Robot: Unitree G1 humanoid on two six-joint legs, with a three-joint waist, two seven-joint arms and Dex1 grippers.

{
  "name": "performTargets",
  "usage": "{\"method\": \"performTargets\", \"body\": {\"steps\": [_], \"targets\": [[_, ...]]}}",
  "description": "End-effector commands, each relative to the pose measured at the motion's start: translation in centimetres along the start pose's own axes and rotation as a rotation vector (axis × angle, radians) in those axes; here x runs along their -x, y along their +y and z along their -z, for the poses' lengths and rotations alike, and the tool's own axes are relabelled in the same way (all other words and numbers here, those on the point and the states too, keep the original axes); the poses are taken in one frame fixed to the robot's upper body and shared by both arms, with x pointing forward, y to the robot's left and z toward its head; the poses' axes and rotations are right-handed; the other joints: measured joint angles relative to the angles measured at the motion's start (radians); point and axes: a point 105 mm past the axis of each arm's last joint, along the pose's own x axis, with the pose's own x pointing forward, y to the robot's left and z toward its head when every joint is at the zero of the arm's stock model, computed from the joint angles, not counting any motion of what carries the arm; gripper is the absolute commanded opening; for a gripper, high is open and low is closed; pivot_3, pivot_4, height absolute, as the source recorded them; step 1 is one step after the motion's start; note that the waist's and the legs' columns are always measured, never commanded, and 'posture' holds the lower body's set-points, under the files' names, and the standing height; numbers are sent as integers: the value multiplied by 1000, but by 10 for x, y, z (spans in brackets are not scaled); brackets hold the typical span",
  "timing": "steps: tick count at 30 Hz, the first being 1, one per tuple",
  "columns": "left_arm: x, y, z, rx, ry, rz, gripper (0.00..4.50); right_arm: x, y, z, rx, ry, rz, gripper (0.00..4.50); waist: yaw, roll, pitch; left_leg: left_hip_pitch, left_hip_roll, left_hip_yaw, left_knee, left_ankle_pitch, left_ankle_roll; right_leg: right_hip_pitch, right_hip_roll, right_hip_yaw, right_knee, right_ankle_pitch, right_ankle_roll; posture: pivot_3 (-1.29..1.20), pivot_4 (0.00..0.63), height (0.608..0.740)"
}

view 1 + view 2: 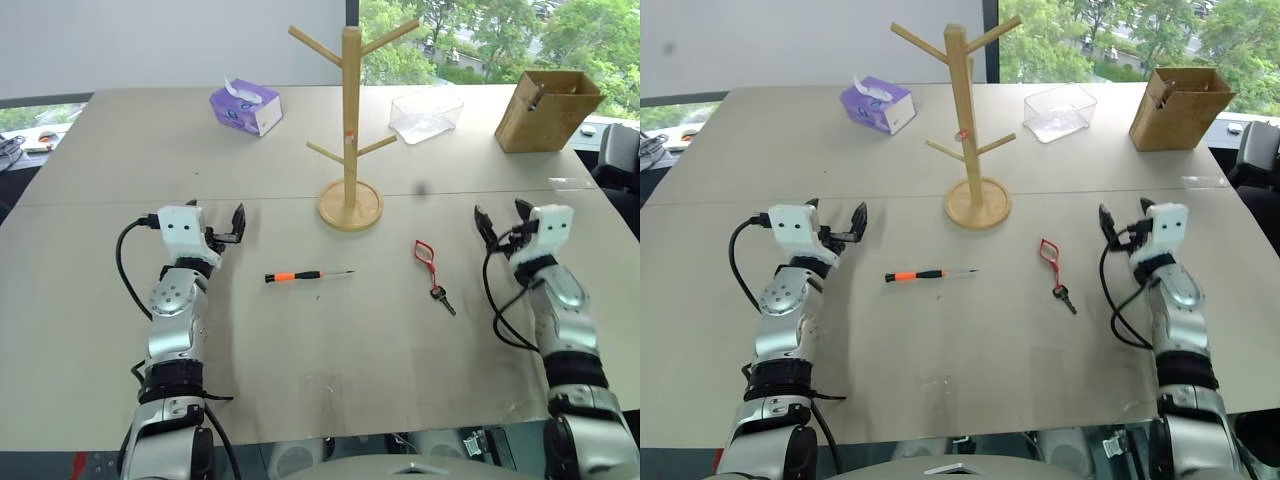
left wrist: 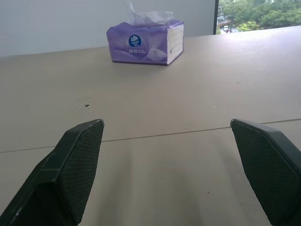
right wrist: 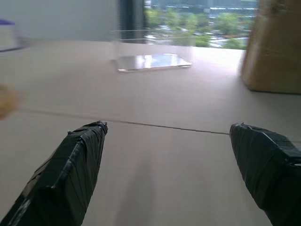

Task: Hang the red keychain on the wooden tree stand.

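The red keychain [image 1: 426, 254], a thin red loop with a small dark key [image 1: 442, 297], lies flat on the table between the arms, nearer the right one. The wooden tree stand [image 1: 350, 120] rises on its round base [image 1: 350, 206] behind it, at mid-table, pegs bare. My right gripper [image 1: 502, 221] hovers open to the right of the keychain, holding nothing. At the left side my left gripper [image 1: 217, 226] is open and empty too. Both pairs of black fingers [image 2: 75, 165] [image 3: 75, 160] stand wide apart over bare tabletop.
A thin screwdriver with an orange-and-black handle [image 1: 305, 274] lies left of the keychain. At the back stand a purple tissue box [image 1: 245, 106], a clear plastic container [image 1: 426, 115] and a brown cardboard box [image 1: 547, 108]. A seam [image 1: 120, 202] crosses the table.
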Motion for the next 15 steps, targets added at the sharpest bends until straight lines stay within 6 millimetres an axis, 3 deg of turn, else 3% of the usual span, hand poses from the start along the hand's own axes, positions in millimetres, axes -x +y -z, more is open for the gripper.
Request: {"method": "performTargets", "body": {"steps": [1,4,7,11,15], "targets": [[-5,-4,-19,8,-78,58,4456,29,49,-28,-16,-34,-431,4500,1,0,0,0,0,0,0,0,0,0,0,0,0,0,0,0,150,740],[-9,-15,-21,27,-82,156,4456,90,89,-19,45,148,-848,4500,7,0,0,0,-1,-1,0,-2,4,1,-1,-1,0,0,0,0,150,740],[-11,-28,-24,43,-80,267,4456,118,96,-12,127,205,-1000,4500,5,-2,0,1,-1,-2,1,-3,5,2,-1,-2,-1,0,0,0,150,740],[-11,-43,-29,27,-77,400,4456,127,93,-7,170,208,-1046,4500,1,-2,0,2,-1,-2,1,-3,5,1,1,-2,0,0,1,0,150,740],[-1,-64,-42,12,-79,633,4456,113,84,-6,188,180,-1004,4500,-1,-3,1,1,-1,-2,1,-3,4,1,2,-1,0,0,0,0,150,740]]}}
